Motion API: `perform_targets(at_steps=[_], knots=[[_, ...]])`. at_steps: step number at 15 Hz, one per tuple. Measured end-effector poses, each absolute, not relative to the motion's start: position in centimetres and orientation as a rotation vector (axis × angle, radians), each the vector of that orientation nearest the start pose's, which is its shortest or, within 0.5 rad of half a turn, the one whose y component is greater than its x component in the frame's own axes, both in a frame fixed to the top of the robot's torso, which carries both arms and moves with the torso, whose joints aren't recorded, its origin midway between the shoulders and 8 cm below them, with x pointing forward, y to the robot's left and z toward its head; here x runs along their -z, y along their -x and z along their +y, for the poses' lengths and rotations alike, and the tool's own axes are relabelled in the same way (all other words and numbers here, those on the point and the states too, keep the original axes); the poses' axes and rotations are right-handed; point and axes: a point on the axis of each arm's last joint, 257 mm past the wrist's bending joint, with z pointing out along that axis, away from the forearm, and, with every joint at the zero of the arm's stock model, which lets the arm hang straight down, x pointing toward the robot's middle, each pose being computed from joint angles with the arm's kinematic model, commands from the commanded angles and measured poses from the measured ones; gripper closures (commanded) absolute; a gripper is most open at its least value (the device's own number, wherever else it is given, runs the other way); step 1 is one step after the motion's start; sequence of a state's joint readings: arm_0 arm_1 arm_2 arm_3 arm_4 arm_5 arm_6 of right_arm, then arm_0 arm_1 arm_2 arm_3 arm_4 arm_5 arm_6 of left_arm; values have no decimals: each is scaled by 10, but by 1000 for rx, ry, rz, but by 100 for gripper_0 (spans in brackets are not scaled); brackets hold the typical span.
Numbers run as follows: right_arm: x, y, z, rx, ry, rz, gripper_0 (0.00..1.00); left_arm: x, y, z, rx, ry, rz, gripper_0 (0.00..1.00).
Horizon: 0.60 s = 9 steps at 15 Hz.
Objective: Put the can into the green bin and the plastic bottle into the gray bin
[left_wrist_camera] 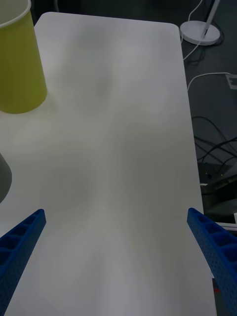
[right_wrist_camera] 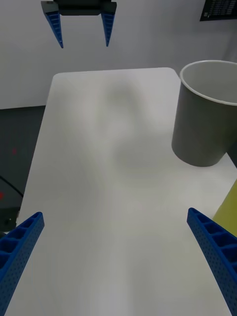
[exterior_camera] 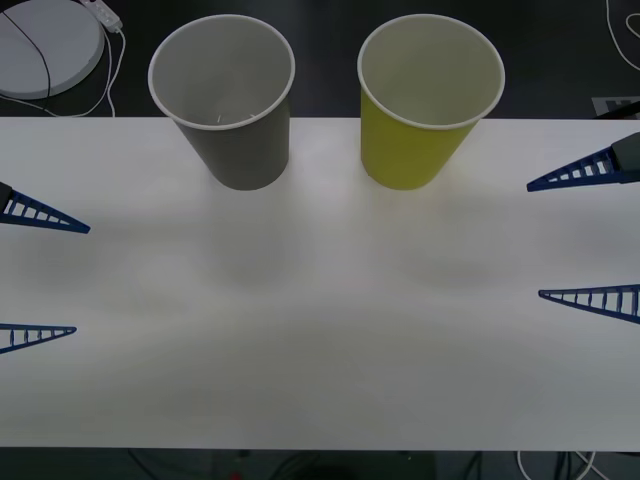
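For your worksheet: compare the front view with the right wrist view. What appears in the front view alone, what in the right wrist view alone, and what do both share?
Front view alone: the whole green bin upright with its open mouth, and a round white base on the floor beyond the table's far edge.

Right wrist view alone: the pale wall behind the left gripper.

Shared: the white table, the gray bin standing on it, and both grippers, open and holding nothing, the left gripper at the table's left edge, the right gripper at its right.
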<state>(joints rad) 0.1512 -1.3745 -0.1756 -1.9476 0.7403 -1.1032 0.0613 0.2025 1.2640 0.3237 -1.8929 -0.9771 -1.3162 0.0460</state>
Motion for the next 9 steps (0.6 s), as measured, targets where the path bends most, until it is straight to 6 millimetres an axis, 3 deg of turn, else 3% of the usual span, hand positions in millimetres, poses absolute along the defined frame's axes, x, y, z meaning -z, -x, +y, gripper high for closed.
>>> perform_targets(at_steps=[9], knots=[[68,-326,-229,-538,1540,1353,0,101,-319,282,457,-1639,1511,0]])
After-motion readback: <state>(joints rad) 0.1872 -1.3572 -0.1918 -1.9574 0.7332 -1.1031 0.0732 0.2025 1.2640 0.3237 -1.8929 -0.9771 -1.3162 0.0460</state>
